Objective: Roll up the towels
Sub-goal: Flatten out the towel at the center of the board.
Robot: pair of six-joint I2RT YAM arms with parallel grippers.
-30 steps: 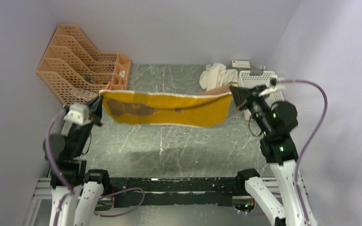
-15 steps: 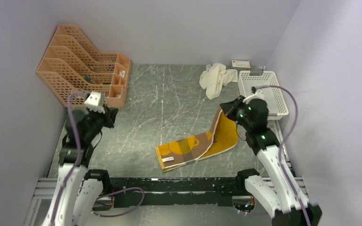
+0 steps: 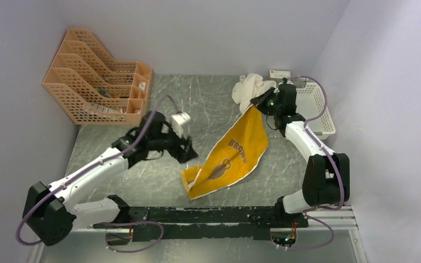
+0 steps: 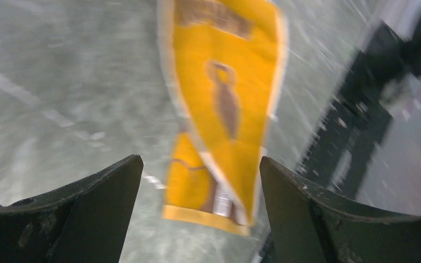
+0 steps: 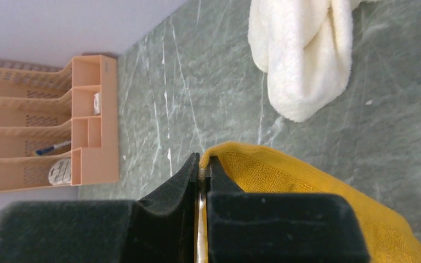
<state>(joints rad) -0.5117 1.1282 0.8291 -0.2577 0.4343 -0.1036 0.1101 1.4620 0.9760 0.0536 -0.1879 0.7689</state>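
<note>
While right gripper (image 3: 257,103) pinches top corner of brown-and-mustard towel (image 3: 233,156) at upper right of centre, cloth slopes down yellow side up, with lower end crumpled on desk (image 3: 197,98) at lower middle. Right wrist view: jaws pressed together on yellow edge. Left gripper (image 3: 187,150) empty, fingers apart, hovers just left of towel's lower end. Cream-white towel (image 3: 250,89) bunched at upper right, beside white basket (image 3: 315,109). Orange file racks (image 3: 98,76) upper left.

From high up and behind, we look down over the whole table (image 3: 197,104). Our two wrist cameras look on from close by, and all three views share the mustard-yellow towel (image 3: 235,156).
</note>
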